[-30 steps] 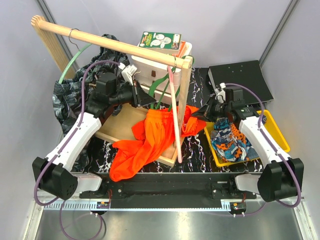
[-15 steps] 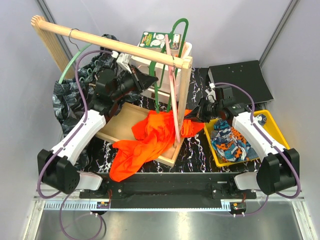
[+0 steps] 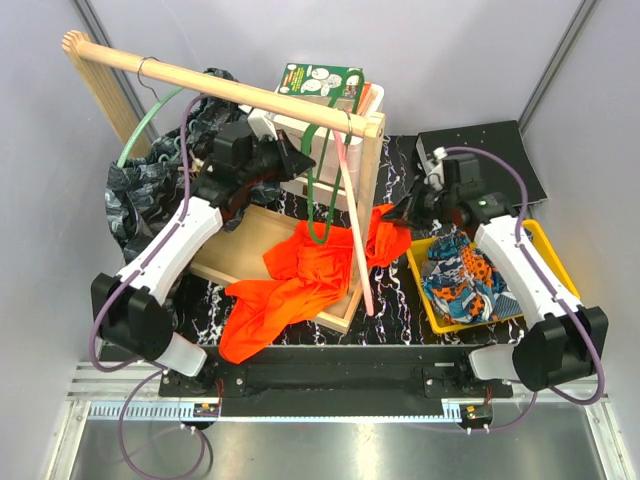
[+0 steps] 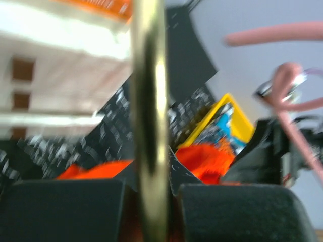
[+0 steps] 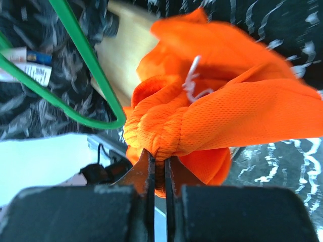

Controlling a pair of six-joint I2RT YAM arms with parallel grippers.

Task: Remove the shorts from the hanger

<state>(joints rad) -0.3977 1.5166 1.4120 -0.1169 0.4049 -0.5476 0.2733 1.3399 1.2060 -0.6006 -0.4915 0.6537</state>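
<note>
The bright orange shorts (image 3: 295, 285) (image 5: 237, 106) lie bunched over the wooden rack base (image 3: 250, 240). My right gripper (image 3: 403, 214) (image 5: 160, 162) is shut on a fold at their right end. My left gripper (image 3: 297, 160) (image 4: 150, 201) is shut on the dark green hanger (image 3: 318, 200) (image 4: 149, 101) (image 5: 86, 55), whose lower corner sits at the cloth's top edge. Blue, orange and white patterned shorts (image 3: 460, 280) lie in the yellow bin (image 3: 555, 265). Dark patterned shorts (image 3: 140, 190) hang on a pale green hanger (image 3: 150, 115) at the left.
A wooden rod (image 3: 220, 85) spans the rack, with a pink hanger (image 3: 355, 220) dangling from its right end. White boxes (image 3: 320, 110) stand behind the rack. A black plate (image 3: 485, 155) lies at the back right.
My left gripper rose with the green hanger, lifting it above the rod, and the hanger still reaches above it. The right gripper drew the orange cloth slightly up and right. The pink hanger swung lower.
</note>
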